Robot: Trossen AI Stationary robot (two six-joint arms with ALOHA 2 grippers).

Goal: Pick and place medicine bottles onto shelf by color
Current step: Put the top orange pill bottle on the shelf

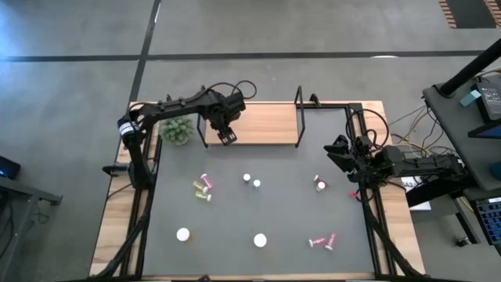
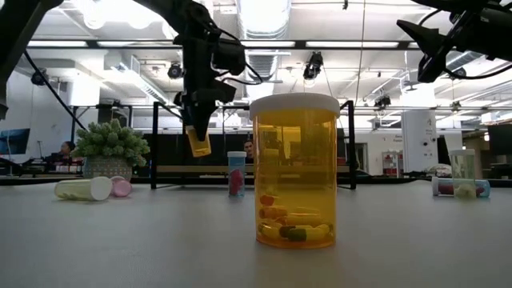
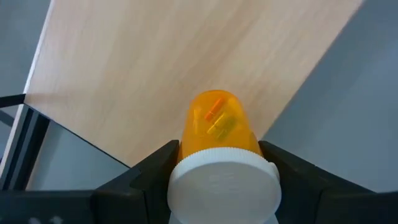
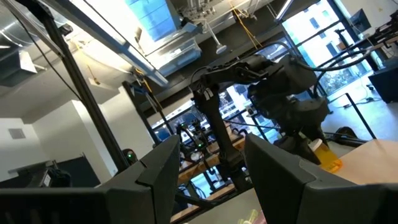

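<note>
My left gripper (image 1: 227, 135) is above the left end of the light wooden shelf (image 1: 262, 124), shut on a small orange medicine bottle (image 3: 217, 124) with a white cap. In the low view the bottle (image 2: 198, 142) hangs above the shelf board. My right gripper (image 1: 338, 149) is open and empty, raised at the mat's right edge. Several other bottles are on the dark mat: a pink and yellow-green group (image 1: 203, 186) lying down, two (image 1: 251, 181) in the middle, and two (image 1: 320, 184) near my right gripper, one standing and one lying. My left gripper pinches the bottle at its white cap (image 3: 186, 180) between its two fingers (image 3: 155, 169), one on each side. The fingers come from above, pointing down. The bottle hangs below them, cap up and base toward the board, slightly tilted and clear of the shelf.
A green spiky plant ball (image 1: 177, 129) sits left of the shelf. Black wire frames (image 1: 298, 116) stand at the shelf's ends. A wide orange bottle (image 2: 294, 172) stands close to the low camera. Two white-capped bottles (image 1: 182, 233) and a lying pink pair (image 1: 321, 241) are near the front edge.
</note>
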